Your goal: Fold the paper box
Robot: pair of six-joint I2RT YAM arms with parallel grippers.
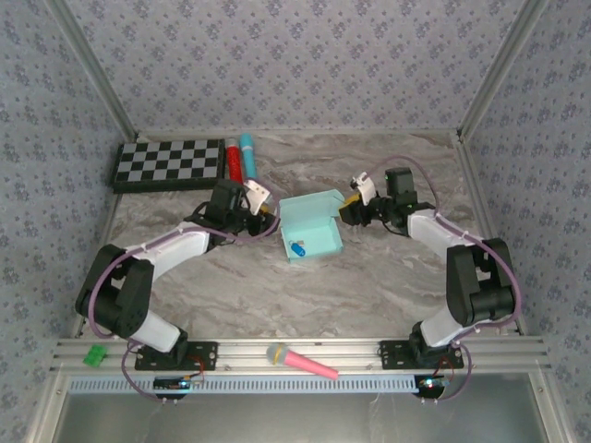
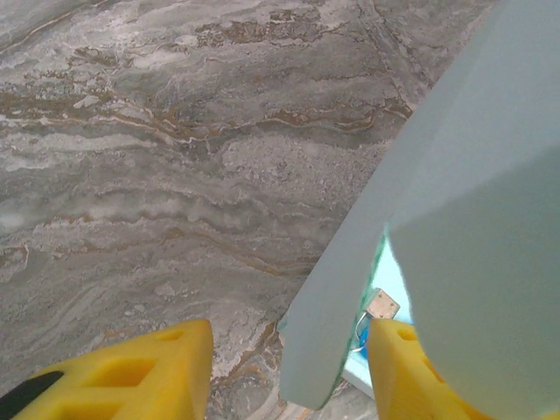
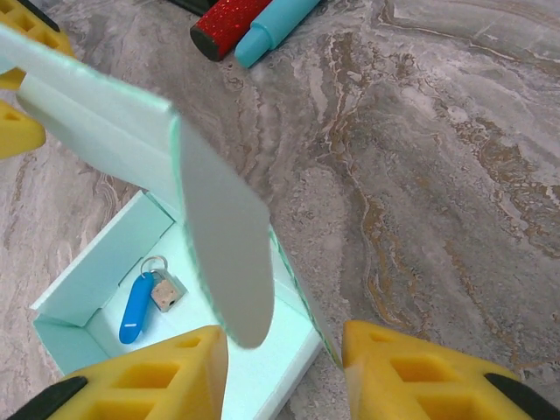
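Bright, even light; soft shadows

Marbled table point(image 1: 369, 286) carries the paper box point(image 1: 309, 226), checkerboard point(image 1: 170, 164), red tube point(image 1: 235, 159), turquoise marker point(image 1: 247, 155).

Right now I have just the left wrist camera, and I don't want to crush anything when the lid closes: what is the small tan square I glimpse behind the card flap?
Observer: A tan tag, ringed to a blue key fob, lying on the floor of the open paper box.
Operator: Where is the other arm?
Observer: The right gripper is at the box's right side, jaws open, with a rounded flap hanging between them.
Operator: Anything loose nearby?
Observer: A red glitter marker and a turquoise marker lie beyond the box, beside a checkerboard.
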